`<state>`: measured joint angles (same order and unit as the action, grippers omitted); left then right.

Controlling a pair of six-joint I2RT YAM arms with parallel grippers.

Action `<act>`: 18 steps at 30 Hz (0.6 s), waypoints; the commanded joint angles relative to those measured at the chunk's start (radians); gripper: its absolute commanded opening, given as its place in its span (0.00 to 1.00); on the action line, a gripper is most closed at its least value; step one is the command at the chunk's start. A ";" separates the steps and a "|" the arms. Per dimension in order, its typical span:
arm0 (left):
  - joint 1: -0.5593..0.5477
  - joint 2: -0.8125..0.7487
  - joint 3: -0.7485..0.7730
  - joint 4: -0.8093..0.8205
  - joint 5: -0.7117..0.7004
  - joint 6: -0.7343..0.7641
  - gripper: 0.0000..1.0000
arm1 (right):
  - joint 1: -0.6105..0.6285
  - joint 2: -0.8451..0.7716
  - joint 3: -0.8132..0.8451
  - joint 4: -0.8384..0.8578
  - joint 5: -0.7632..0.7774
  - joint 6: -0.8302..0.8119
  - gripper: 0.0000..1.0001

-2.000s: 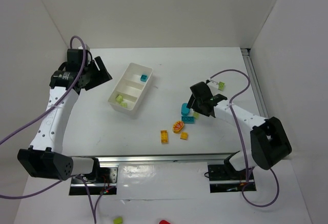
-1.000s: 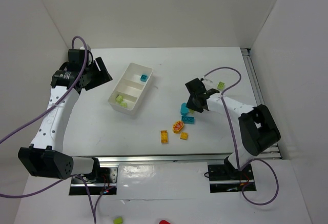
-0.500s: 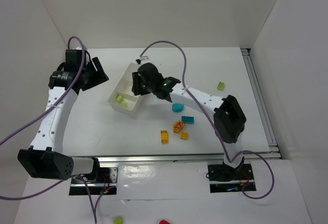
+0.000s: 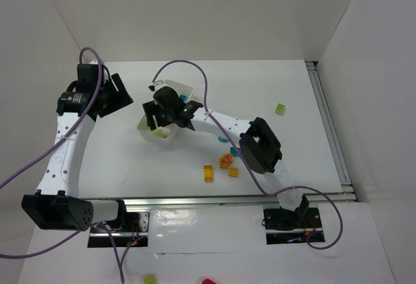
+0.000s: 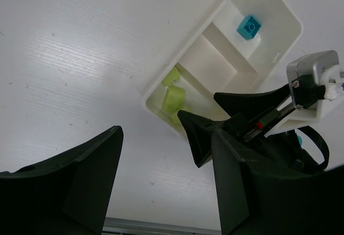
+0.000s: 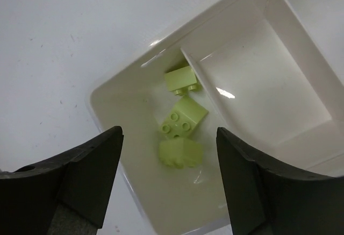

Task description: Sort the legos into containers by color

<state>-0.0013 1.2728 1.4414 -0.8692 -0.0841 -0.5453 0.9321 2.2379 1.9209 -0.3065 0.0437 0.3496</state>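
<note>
The white tray point(image 4: 170, 88) lies at the back left, with three compartments. My right gripper point(image 4: 158, 116) hovers open and empty over its near compartment. In the right wrist view the gripper point(image 6: 168, 141) is above three lime green bricks point(image 6: 184, 118) in that compartment; the lowest brick point(image 6: 180, 152) looks blurred. A teal brick point(image 5: 249, 27) lies in the far compartment, and the middle compartment point(image 5: 207, 63) has no bricks in it. My left gripper point(image 4: 120, 93) is open and empty, left of the tray. It also shows open in the left wrist view point(image 5: 166, 138).
Loose on the table in front of the tray: a yellow-orange brick point(image 4: 208, 173), an orange-red ring piece point(image 4: 226, 160), a small yellow brick point(image 4: 233, 171) and teal bricks point(image 4: 224, 140) partly hidden by the right arm. A lime green brick point(image 4: 280, 108) lies at the far right.
My right gripper has swung from the bricks right of centre leftward to over the tray's near compartment. That compartment now holds three lime bricks, not two. The left arm has barely moved.
</note>
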 commanded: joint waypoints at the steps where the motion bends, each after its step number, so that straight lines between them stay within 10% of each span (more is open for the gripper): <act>1: 0.015 -0.030 0.016 -0.002 -0.005 0.027 0.76 | -0.024 -0.072 0.026 0.015 0.077 -0.017 0.78; 9: 0.015 -0.021 0.025 -0.002 0.004 0.045 0.76 | -0.275 -0.484 -0.510 0.015 0.409 0.172 0.70; 18: 0.015 0.008 0.016 0.016 0.057 0.045 0.76 | -0.703 -0.569 -0.767 -0.068 0.447 0.256 1.00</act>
<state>0.0063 1.2755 1.4418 -0.8742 -0.0563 -0.5224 0.2417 1.6619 1.1904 -0.3370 0.4744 0.5663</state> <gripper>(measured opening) 0.764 0.992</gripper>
